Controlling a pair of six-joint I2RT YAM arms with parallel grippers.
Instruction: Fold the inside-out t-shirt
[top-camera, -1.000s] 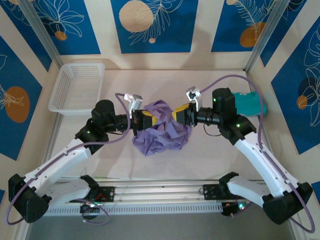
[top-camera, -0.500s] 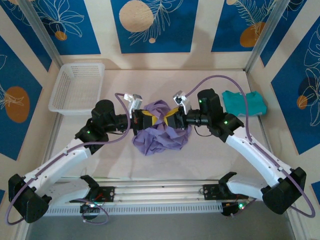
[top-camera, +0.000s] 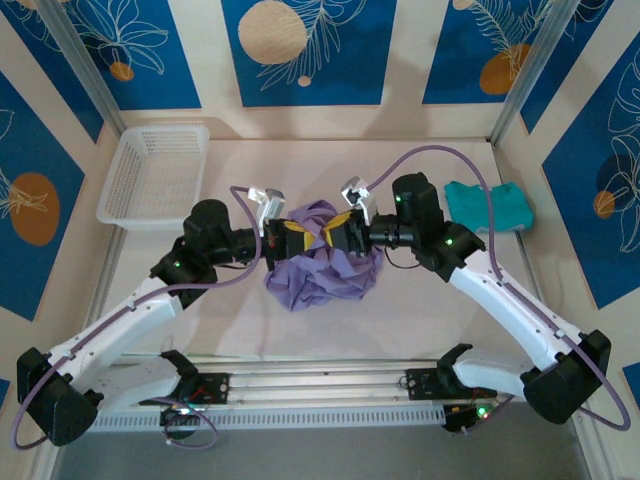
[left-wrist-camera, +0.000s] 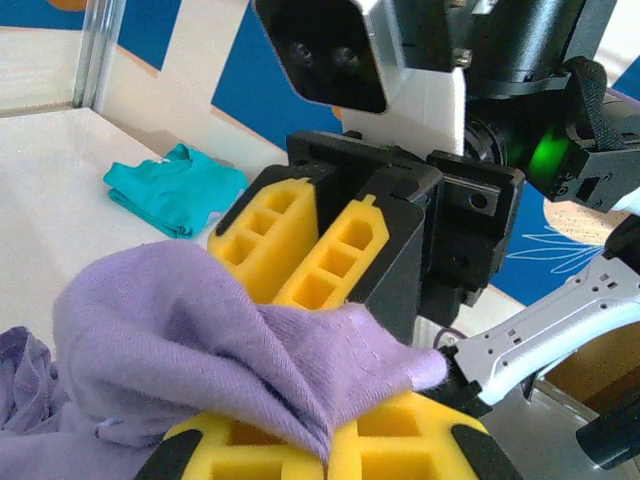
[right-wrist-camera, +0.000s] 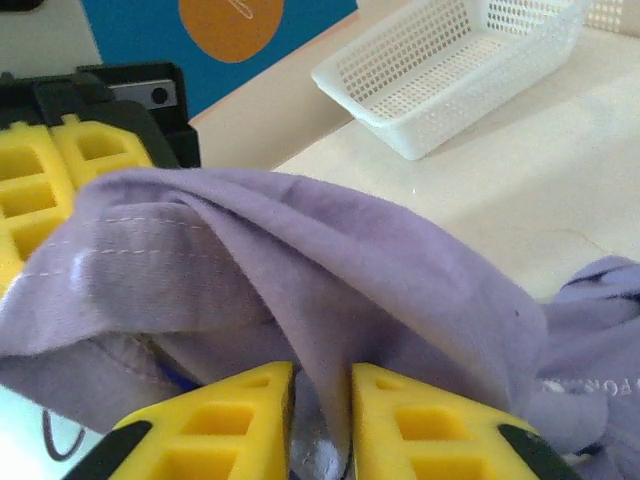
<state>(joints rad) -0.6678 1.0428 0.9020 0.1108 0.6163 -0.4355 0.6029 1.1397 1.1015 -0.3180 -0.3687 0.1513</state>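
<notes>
top view: one purple shirt (top-camera: 322, 265) is bunched mid-table, gripped near its 12 o'clock edge by the left gripper (top-camera: 298, 238) from 9 and the right gripper (top-camera: 336, 235) from 3; one basket (top-camera: 155, 175), one green cloth (top-camera: 490, 205) | left wrist: a fold is pinched by the left gripper | right wrist: a fold is pinched by the right gripper

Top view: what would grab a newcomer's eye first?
A crumpled lavender fabric t-shirt sits mid-table, gripped by the left end effector and right end effector, both with yellow pads. A white plastic mesh basket stands back left; a folded teal garment lies back right.
</notes>
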